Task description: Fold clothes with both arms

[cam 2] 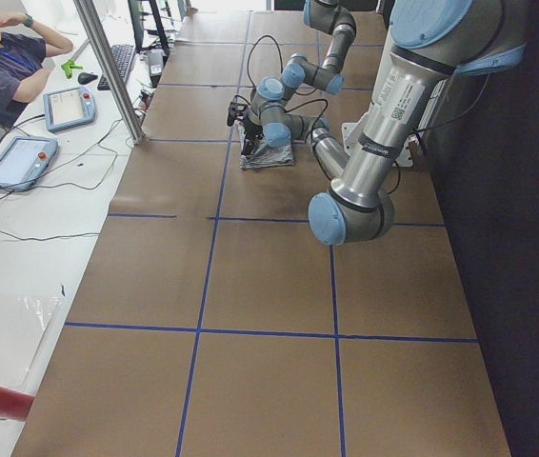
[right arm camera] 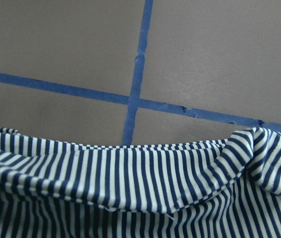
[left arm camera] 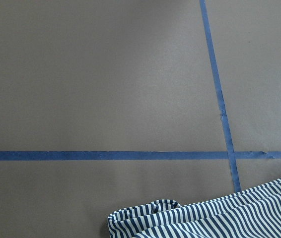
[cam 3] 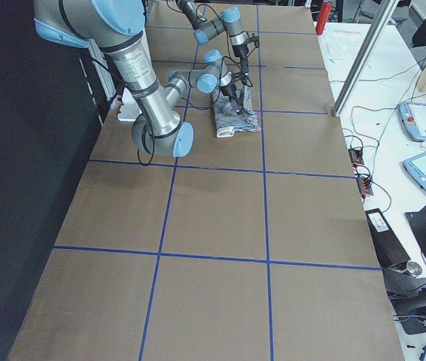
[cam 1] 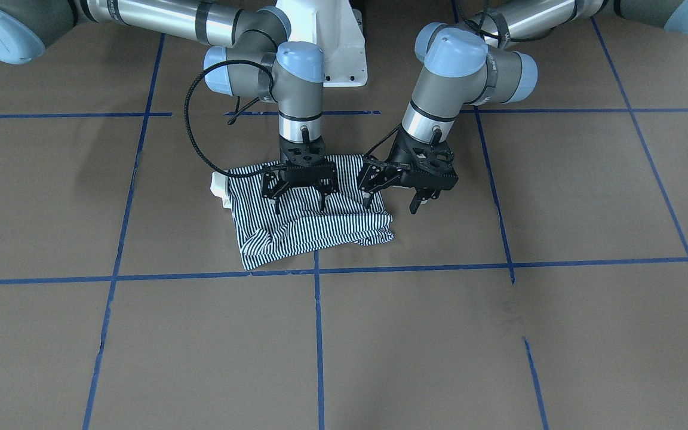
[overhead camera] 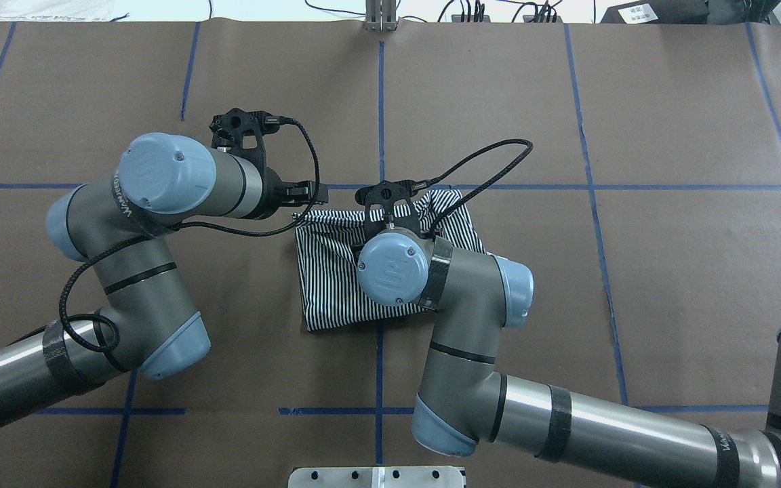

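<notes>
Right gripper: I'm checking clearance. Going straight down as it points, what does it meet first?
Probably the shirt: the right gripper points down over its striped cloth, though the gap is unclear.

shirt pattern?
Thin navy-and-white stripes on the shirt; clearest in the right wrist-mounted view.

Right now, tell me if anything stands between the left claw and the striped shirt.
Nothing visible does. The left claw hangs open right at the edge of the shirt, and only the bare brown table lies around it.
</notes>
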